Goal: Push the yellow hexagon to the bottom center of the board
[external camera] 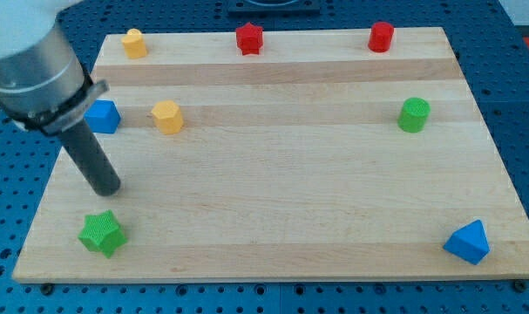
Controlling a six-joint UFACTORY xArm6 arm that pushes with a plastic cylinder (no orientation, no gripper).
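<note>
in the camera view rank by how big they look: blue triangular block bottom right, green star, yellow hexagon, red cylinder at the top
1. blue triangular block and green star: look about alike, and both sit nearest the view's bottom, so nearness may inflate them.
2. yellow hexagon
3. red cylinder: smallest-looking, but it lies farthest up the board.

We appear to be in a robotics lab or test bench rather than a home or shop. What tells us so is the blue perforated desk with its regular grid of holes, the plain wooden board laid on it, and the grey industrial arm at upper left.
</note>
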